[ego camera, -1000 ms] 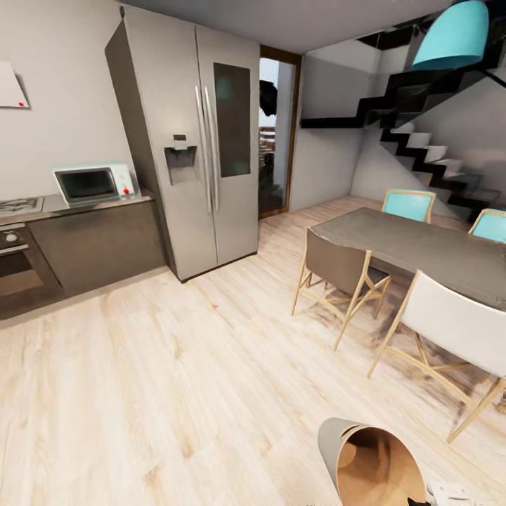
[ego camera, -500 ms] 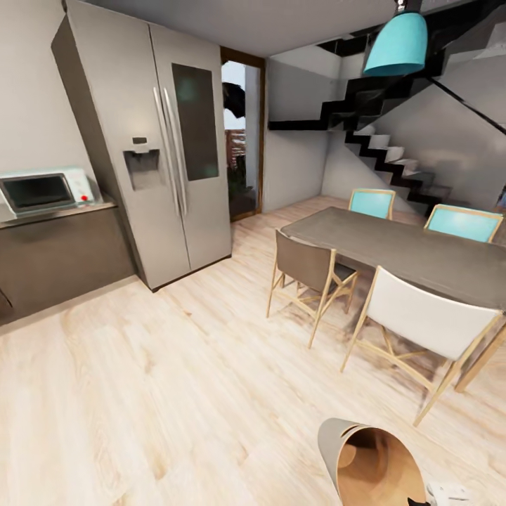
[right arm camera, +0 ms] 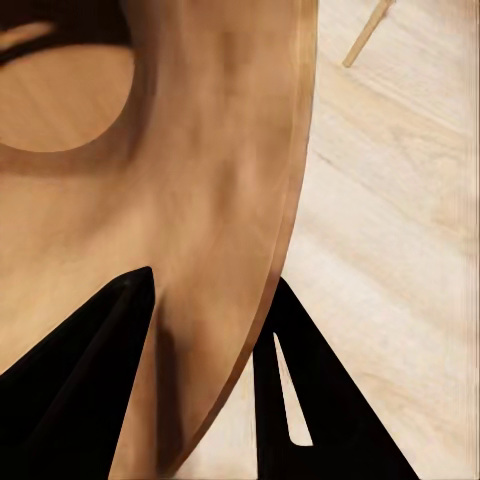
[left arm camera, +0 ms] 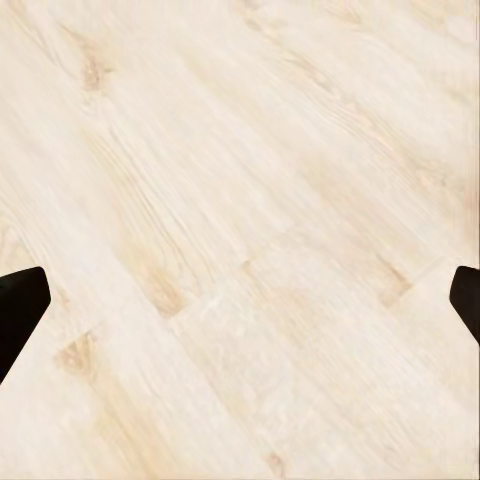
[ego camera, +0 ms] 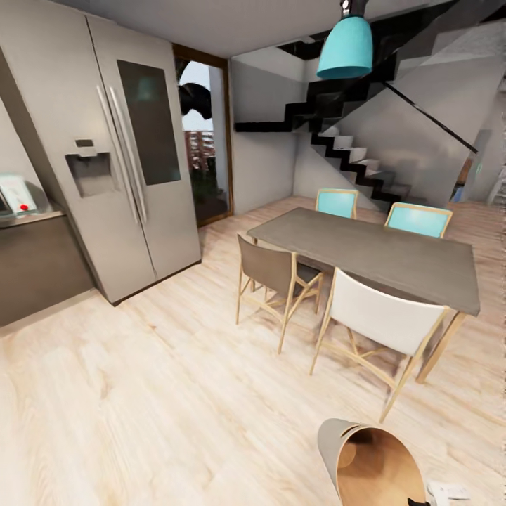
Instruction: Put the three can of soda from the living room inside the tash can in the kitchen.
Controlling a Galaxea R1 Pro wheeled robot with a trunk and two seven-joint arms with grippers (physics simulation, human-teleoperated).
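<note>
I am in the kitchen with its pale wood floor. The trash can [ego camera: 372,464], pale grey outside and orange-brown inside, hangs tilted at the lower right of the head view, its mouth facing up toward the camera. In the right wrist view my right gripper [right arm camera: 212,282] is shut on the trash can's wall [right arm camera: 200,180], one black finger inside the rim and one outside. My left gripper [left arm camera: 250,290] is open over bare floor planks, its fingertips [left arm camera: 20,305] at the picture's edges. The soda cans are out of view.
A steel double-door fridge [ego camera: 105,161] stands at the left beside a dark counter [ego camera: 35,274]. The grey dining table [ego camera: 372,256] with a brown chair [ego camera: 270,270], a white chair [ego camera: 379,320] and teal chairs [ego camera: 336,202] is ahead right, under the teal lamp [ego camera: 344,48]. Stairs [ego camera: 351,154] rise behind.
The whole head view has swung right: the fridge and counter slid left and the table came toward the middle. The trash can keeps its place in the view, still held.
</note>
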